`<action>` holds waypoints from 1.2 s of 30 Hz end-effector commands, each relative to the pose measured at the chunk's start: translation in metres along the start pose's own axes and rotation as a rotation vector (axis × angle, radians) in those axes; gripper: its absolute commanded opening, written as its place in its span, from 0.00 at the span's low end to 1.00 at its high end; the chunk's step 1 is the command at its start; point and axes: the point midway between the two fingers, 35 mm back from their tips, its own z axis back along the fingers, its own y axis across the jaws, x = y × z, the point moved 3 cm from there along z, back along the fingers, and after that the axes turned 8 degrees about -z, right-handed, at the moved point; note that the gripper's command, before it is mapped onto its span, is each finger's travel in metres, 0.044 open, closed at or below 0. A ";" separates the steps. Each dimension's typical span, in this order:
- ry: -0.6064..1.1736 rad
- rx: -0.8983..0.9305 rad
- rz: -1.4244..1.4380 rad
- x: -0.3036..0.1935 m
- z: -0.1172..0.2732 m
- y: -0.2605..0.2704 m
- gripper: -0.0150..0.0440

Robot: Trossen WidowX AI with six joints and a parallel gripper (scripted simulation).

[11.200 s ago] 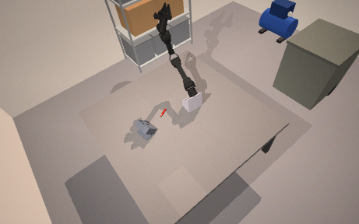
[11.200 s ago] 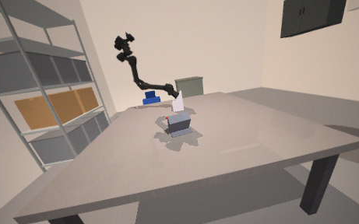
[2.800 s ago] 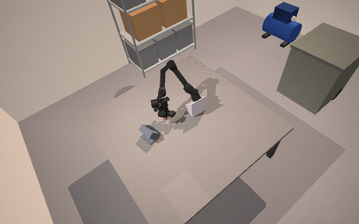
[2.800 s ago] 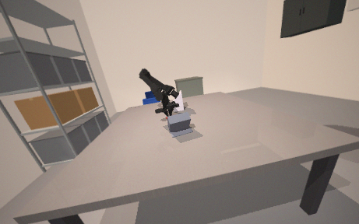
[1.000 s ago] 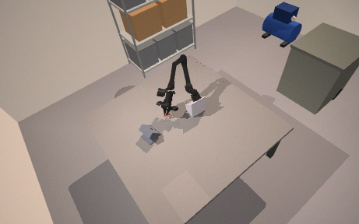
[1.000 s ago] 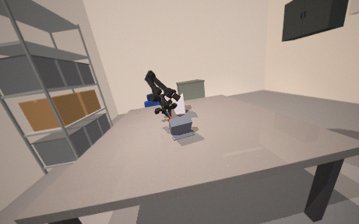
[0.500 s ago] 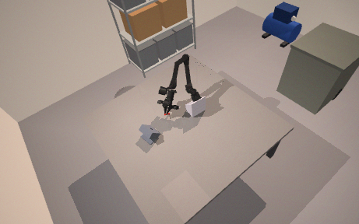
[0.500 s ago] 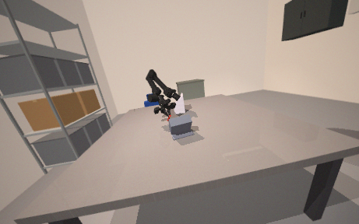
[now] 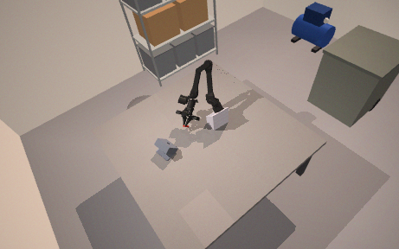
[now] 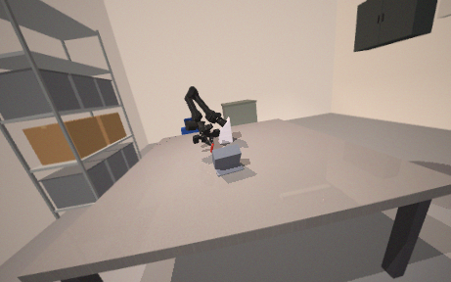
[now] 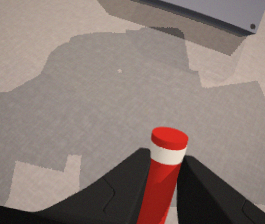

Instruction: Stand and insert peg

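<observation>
1. We see one peg [image 9: 186,126] [image 10: 212,147] [image 11: 159,192]: round, red, with one white band just below its flat red end.
2. We count one end effector [image 9: 185,123] [image 10: 210,142] [image 11: 164,161], two fingers clenched on the peg, and one blue-grey panel [image 9: 164,147] [image 10: 227,158] [image 11: 208,11] on one desk [image 9: 246,160] [image 10: 317,162].
3. In our wrist view, the peg's long axis leans slightly right, banded end uppermost; its plain end is hidden.
4. The peg is near the panel, apart from it.
</observation>
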 end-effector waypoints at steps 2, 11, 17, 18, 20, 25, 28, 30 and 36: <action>-0.046 0.004 0.006 -0.002 0.003 0.000 0.34; -0.122 0.016 0.007 -0.007 0.008 -0.001 0.34; -0.174 0.023 0.008 -0.011 0.011 -0.001 0.34; -0.182 0.025 0.008 -0.012 0.011 -0.001 0.34; -0.199 0.027 0.008 -0.013 0.012 -0.001 0.34; -0.242 0.034 0.009 -0.017 0.015 -0.002 0.34; -0.268 0.037 0.009 -0.019 0.016 -0.002 0.34; -0.285 0.040 0.009 -0.021 0.017 -0.002 0.34; -0.336 0.048 0.009 -0.025 0.019 -0.003 0.34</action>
